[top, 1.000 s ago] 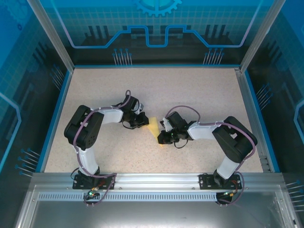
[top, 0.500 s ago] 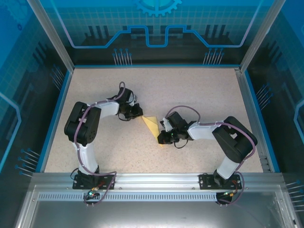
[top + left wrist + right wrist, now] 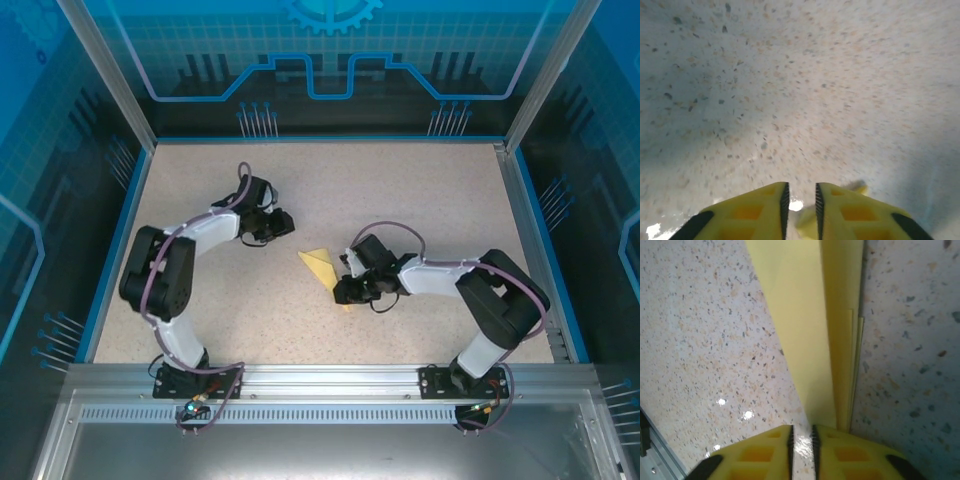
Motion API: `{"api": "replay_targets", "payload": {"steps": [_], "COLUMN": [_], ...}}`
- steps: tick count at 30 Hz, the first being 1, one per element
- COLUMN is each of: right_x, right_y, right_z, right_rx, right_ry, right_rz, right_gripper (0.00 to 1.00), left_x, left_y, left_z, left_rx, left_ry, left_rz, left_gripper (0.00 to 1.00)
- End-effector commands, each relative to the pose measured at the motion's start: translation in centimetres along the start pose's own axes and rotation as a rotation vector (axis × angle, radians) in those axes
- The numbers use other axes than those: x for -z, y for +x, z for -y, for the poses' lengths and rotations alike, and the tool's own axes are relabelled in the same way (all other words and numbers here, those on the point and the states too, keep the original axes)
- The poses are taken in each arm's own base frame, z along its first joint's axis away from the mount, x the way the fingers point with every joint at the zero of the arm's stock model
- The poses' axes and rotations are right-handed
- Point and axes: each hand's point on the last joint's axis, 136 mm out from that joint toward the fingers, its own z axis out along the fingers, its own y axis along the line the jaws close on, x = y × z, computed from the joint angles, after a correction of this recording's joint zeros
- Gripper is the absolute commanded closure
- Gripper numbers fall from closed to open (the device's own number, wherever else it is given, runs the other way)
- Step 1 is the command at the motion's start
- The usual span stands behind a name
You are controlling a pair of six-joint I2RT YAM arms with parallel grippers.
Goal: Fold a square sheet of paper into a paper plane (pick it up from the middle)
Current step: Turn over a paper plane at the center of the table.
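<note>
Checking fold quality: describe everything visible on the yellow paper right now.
The folded yellow paper is thin, pale, matte: a slim wedge with a straight lengthwise crease and stacked layer edges along one side. It lies on the speckled table, its narrow end meeting the right tool; the slit between the jaws holds no paper.

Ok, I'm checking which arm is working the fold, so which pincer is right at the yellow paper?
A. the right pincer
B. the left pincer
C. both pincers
A: the right pincer sits at the near end of the folded yellow paper, while the left pincer stands apart from it, farther back and to the left.
</note>
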Motion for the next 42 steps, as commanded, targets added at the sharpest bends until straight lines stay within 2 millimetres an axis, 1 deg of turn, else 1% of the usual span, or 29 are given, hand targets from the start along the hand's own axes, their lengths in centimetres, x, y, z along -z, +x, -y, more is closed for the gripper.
{"api": "replay_targets", "payload": {"steps": [1,3,4,5,6,10,13,15,17,18,20,22,26,30,32,35,38,40,42], "right_x": [2.9,4.5,5.2,6.0,6.7,9.0,10.3,11.2,11.6,11.8,11.8,11.8,11.6,11.5,11.5,11.4,11.3,11.2,11.0], "right_y": [-2.9,-4.1,-4.6,-4.9,-5.2,-5.4,-5.0,-4.5,-3.9,-3.6,-3.1,-2.6,-2.0,-1.7,-1.6,-1.5,-1.4,-1.6,-1.6], "right_z": [-3.0,-3.7,-3.8,-3.5,-2.9,-0.3,1.7,3.5,5.2,6.0,6.9,7.7,8.2,8.4,8.4,8.7,8.7,8.6,8.6], "right_rx": [0.063,0.079,0.081,0.079,0.069,0.042,-0.005,-0.06,-0.112,-0.138,-0.172,-0.196,-0.209,-0.213,-0.213,-0.219,-0.224,-0.225,-0.231], "right_ry": [-0.017,-0.01,0.003,0.032,0.069,0.205,0.271,0.322,0.363,0.376,0.385,0.392,0.397,0.395,0.396,0.401,0.4,0.392,0.389], "right_rz": [0.107,0.172,0.2,0.225,0.25,0.336,0.38,0.408,0.423,0.429,0.427,0.422,0.41,0.404,0.4,0.397,0.394,0.397,0.394], "right_gripper": [0.69,0.61,0.56,0.51,0.45,0.33,0.28,0.23,0.2,0.19,0.19,0.19,0.19,0.19,0.19,0.19,0.19,0.19,0.19], "left_x": [2.3,2.9,3.2,3.4,3.6,4.0,3.5,2.9,2.4,2.0,1.3,0.6,-1.1,-2.1,-2.2,-1.8,-1.2,-0.7,-0.6], "left_y": [1.0,2.3,2.9,3.7,4.4,6.8,8.7,10.0,10.9,11.4,12.0,12.5,12.9,13.0,13.1,13.4,13.6,13.7,13.9], "left_z": [-0.6,-0.8,-0.7,-0.5,-0.4,0.5,1.4,2.1,3.0,3.4,4.2,4.5,5.3,5.1,5.0,4.8,5.6,5.6,5.3], "left_rx": [0.059,0.053,0.046,0.033,0.017,-0.005,0.016,0.034,0.029,0.022,0.003,-0.019,-0.043,-0.037,-0.028,-0.011,0.0,0.014,0.04], "left_ry": [-0.036,-0.06,-0.074,-0.09,-0.113,-0.165,-0.187,-0.207,-0.231,-0.249,-0.278,-0.328,-0.369,-0.406,-0.411,-0.409,-0.367,-0.356,-0.35], "left_rz": [0.03,0.029,0.03,0.03,0.031,0.036,0.018,0.001,-0.005,-0.008,-0.018,-0.028,-0.055,-0.075,-0.077,-0.081,-0.072,-0.058,-0.048], "left_gripper": [0.66,0.62,0.6,0.55,0.52,0.41,0.35,0.3,0.25,0.24,0.24,0.24,0.23,0.24,0.28,0.35,0.39,0.42,0.53]}}
